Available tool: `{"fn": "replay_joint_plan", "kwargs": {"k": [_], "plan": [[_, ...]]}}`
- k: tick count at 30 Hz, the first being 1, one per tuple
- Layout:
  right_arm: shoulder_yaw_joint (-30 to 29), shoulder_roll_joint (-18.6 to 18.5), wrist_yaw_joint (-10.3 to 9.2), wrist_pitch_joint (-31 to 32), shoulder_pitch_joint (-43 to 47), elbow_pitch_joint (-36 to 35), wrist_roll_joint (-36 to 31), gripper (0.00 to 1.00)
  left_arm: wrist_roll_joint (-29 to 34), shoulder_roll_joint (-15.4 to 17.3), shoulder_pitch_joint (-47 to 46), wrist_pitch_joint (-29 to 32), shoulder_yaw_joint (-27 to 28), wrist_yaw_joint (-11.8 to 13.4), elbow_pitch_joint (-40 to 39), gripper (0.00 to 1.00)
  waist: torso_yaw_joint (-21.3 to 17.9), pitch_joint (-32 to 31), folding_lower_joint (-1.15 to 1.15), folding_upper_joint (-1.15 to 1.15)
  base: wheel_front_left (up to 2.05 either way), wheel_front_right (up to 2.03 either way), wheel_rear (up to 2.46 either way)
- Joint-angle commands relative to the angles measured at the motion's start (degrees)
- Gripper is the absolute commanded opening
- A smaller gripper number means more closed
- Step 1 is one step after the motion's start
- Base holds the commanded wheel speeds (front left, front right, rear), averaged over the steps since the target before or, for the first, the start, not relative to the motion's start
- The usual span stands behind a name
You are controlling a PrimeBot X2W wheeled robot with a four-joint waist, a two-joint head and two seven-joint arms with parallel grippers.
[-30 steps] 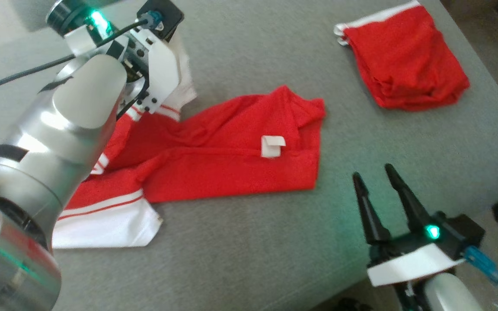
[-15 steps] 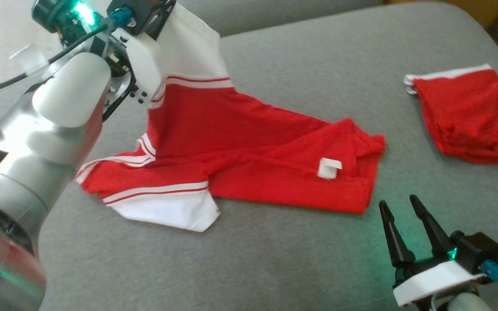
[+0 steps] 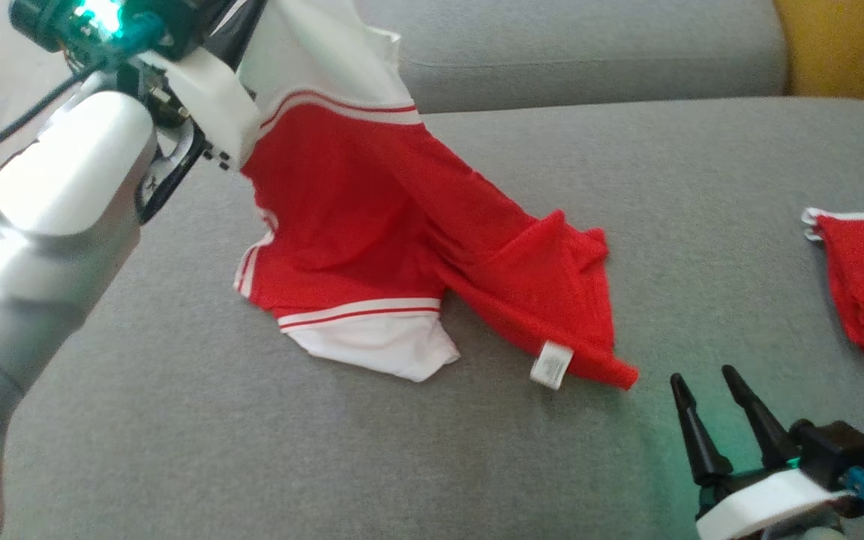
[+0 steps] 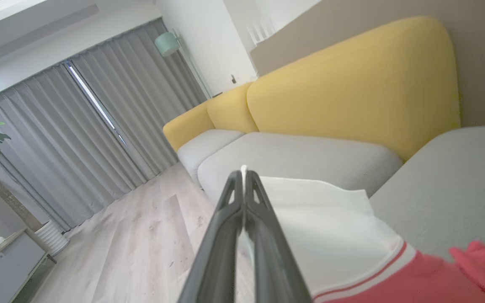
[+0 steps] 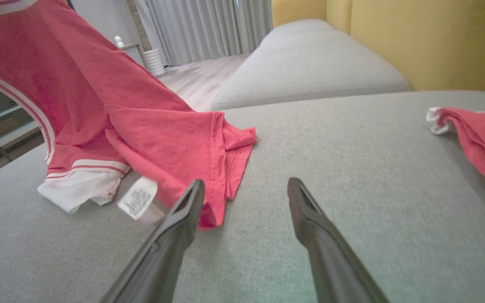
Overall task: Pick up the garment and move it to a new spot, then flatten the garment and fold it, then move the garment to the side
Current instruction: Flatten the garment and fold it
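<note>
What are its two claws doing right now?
Left gripper: shut, pinching the garment by its white band.
Right gripper: open, holding nothing.

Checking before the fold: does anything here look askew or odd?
Yes. The red garment hangs lopsided from one white edge pinched in the shut left gripper, its far end bunched on the grey sofa, with a white care label sticking out at the hem.

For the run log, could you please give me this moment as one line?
phase: pick-up | left pincer: shut on garment white edge | right pincer: open, empty | garment: one end raised, rest on sofa
</note>
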Motion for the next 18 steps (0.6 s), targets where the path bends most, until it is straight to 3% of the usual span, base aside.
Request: {"fn": "replay_joint_plan", "kwargs": {"k": [1,5,6,7,9,13,18], "plan": [[0.3,-2.0,0.37,-0.6,-0.9,-1.8,0.1,1.00,-2.1,3.1,-1.5,0.5,3.8,0.8,-4.9,0.00,2.3,-0.8,0.01,0.00,0.00,0.00,0.00],[-0.4,-2.2,0.37,-0.6,-0.7,-1.7,-0.1,1.00,-7.4,4.7,2.5,2.8,5.5,0.0,-14.8,0.00,3.7,-1.2,0.01,0.00,0.00,0.00,0.00],[-0.7,-2.2,0.37,-0.6,-0.5,-1.8,-0.1,1.00,-9.7,5.3,4.3,4.5,5.7,-0.5,-19.0,0.00,4.3,-1.4,0.01,0.00,0.00,0.00,0.00],[-1.2,-2.1,0.37,-0.6,0.0,-1.9,-0.3,1.00,-15.5,7.3,8.4,8.4,6.2,-1.1,-28.4,0.00,5.1,-1.7,0.01,0.00,0.00,0.00,0.00],[-1.5,-2.1,0.37,-0.6,0.5,-1.9,-0.4,1.00,-20.9,9.9,11.9,11.8,6.8,-0.4,-38.1,0.00,6.0,-1.8,0.01,0.00,0.00,0.00,0.00],[-1.5,-2.3,0.37,-0.6,1.1,-2.0,-0.5,1.00,-26.1,16.4,15.6,16.5,7.9,3.6,-53.3,0.00,7.4,-1.8,0.01,0.00,0.00,0.00,0.00],[-0.3,-3.2,0.37,-0.6,-0.9,-1.3,-0.3,1.00,-18.5,24.6,14.4,16.5,9.3,10.3,-56.9,0.00,8.7,-1.1,0.01,0.00,0.00,0.00,0.00]]}}
